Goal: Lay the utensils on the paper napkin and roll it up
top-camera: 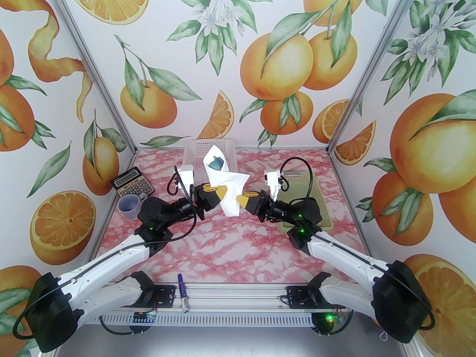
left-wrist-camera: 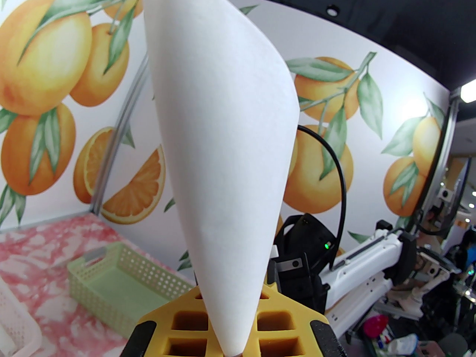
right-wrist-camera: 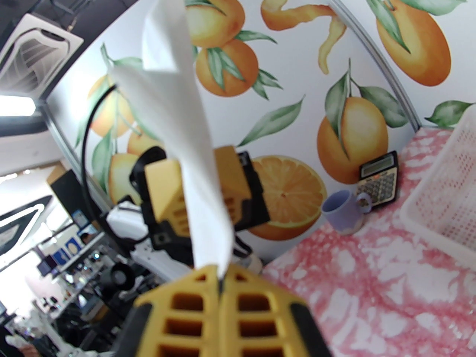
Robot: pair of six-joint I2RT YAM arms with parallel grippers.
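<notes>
— Where is the napkin?
— I have the napkin (top-camera: 227,184) lifted off the desk (top-camera: 230,244), over its middle and a little toward the far edge, in front of the white basket (top-camera: 193,150). It is rolled into a cone with the wide end up.
— And the utensils?
— The teal utensils (top-camera: 216,164) sit inside the cone's open top. I cannot tell which pieces they are.
— Grippers?
— My left gripper (top-camera: 224,192) is pinched tight on the narrow lower end from the left. My right gripper (top-camera: 238,200) has its jaws almost together on the paper's lower edge from the right. The tips are near each other, with paper between them.
</notes>
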